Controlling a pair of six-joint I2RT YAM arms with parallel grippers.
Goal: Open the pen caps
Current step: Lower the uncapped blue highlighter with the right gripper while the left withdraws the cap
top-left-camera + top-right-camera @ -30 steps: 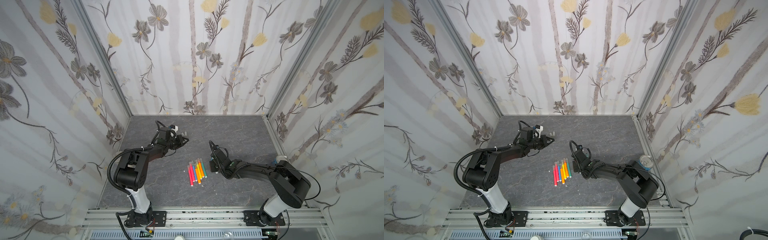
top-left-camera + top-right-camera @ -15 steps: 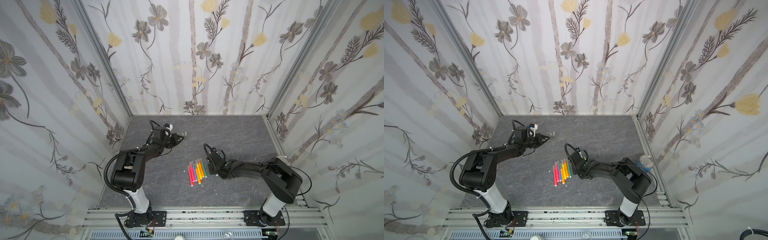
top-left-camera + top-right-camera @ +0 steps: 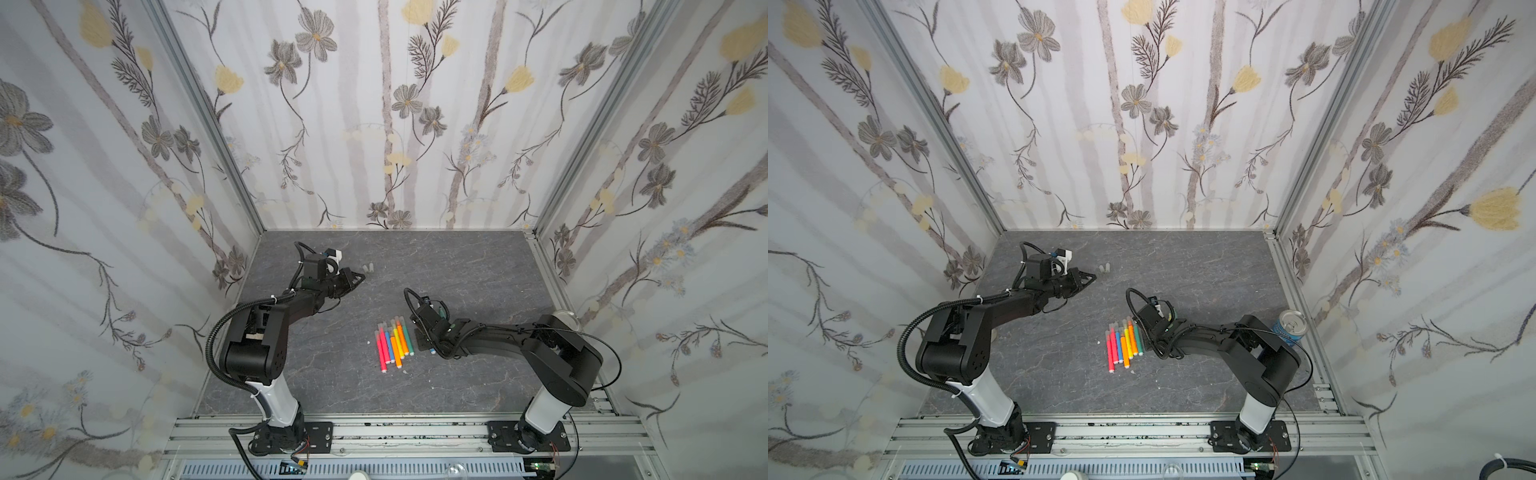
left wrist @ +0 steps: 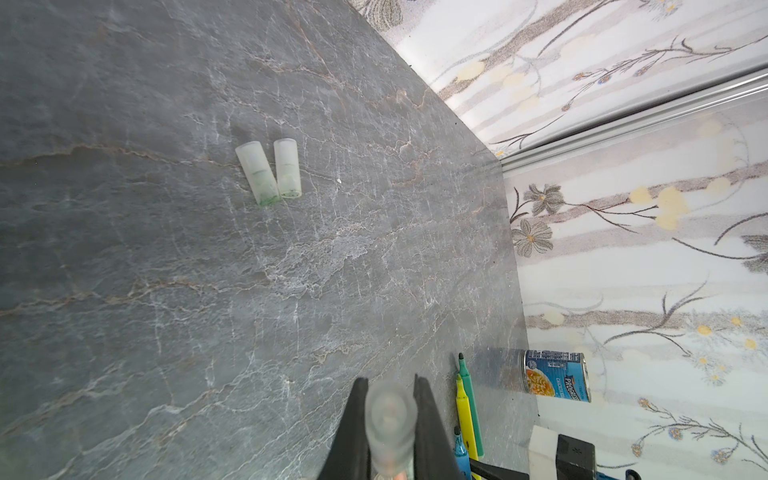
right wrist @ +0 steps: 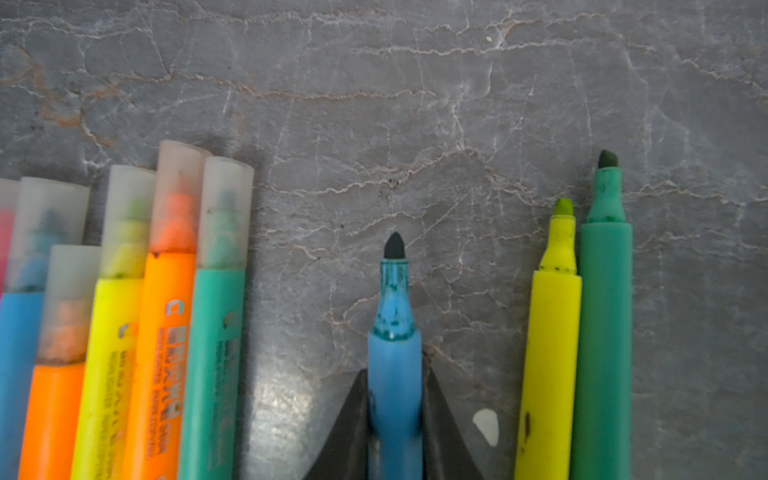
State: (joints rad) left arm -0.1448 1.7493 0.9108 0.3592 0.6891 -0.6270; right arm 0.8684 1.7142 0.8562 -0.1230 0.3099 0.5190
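The left fingers [image 4: 353,432], clenching a pen cap [image 4: 390,419] end-on, are aiming at two loose caps [image 4: 258,172] lying nearer the worktop's [image 4: 166,291] far edge.

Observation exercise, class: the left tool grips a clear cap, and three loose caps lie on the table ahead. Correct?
No: two loose caps lie ahead, not three; the left wrist view shows it. The left tool does grip a clear cap.
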